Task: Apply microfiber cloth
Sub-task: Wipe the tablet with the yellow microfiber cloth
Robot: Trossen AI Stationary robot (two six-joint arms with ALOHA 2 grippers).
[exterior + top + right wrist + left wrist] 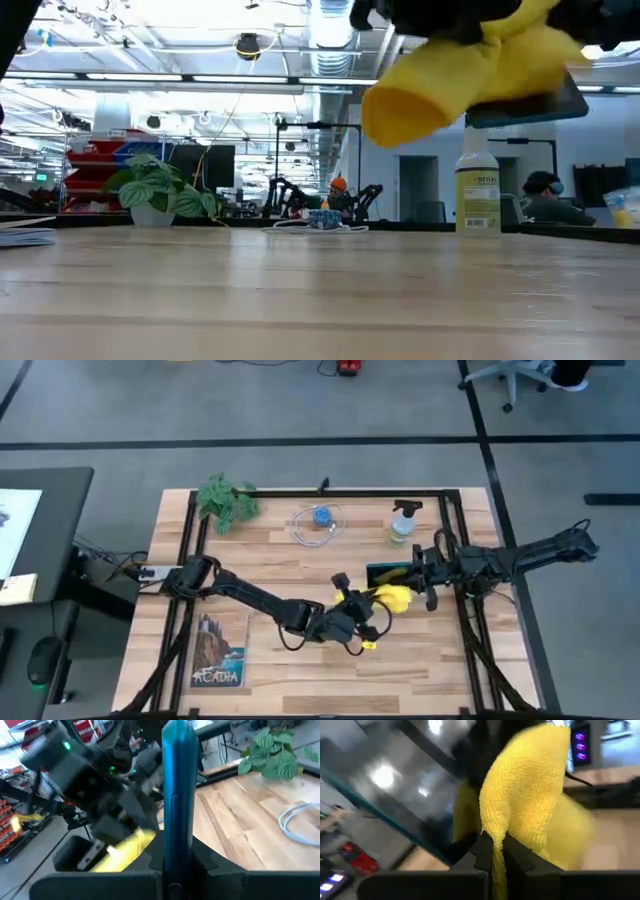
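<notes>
Hands (368,608) (425,573) aloft, pressing cloth (392,598) against tablet (385,573).

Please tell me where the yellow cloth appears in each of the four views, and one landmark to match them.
High view: cloth right of centre, between both arms.
Low view: cloth at top right, above the table.
Left wrist view: cloth at centre, pinched by the fingers.
Right wrist view: cloth lower left of the tablet.
Shared landmark: tablet.

table (300,680): plant (226,498) far-left | cable coil (318,523) far-centre | spray bottle (402,524) far-right | booklet (220,650) near-left | tablet (388,573) and microfiber cloth (393,598) held above, right of centre
</notes>
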